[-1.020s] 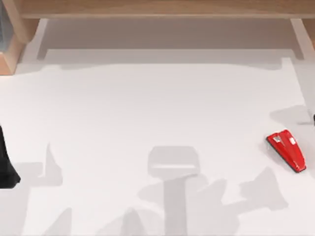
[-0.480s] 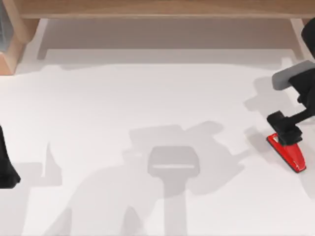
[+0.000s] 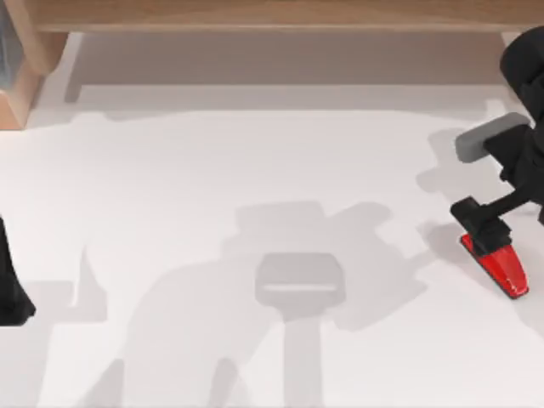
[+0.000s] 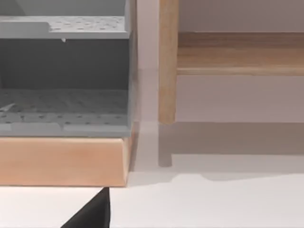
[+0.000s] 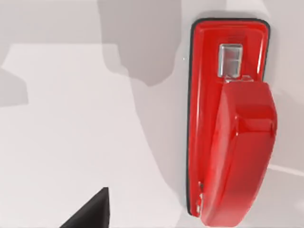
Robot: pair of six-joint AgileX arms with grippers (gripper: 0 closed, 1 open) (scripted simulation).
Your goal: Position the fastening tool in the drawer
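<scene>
Right gripper (image 3: 483,229) hovering over the wide end of the red stapler (image 3: 503,269) lying on the white surface (image 3: 255,170), finger opening impossible to tell, left arm (image 3: 10,285) waiting at the left edge.

tabletop (image 3: 212,170): white, crossed by my grey shadows
frame (image 3: 272,13): light wood, along far edge
drawer (image 4: 64,71): grey, perforated

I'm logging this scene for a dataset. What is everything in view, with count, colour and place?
stapler: one, glossy red, on the table near its right edge
table: one, white, under everything
wooden cabinet: one, light wood frame, along the table's far side
drawer: one, grey, in the cabinet at the far left corner
right gripper: one, black, over the stapler's far end
left arm: one, black, parked at the table's left edge
</scene>
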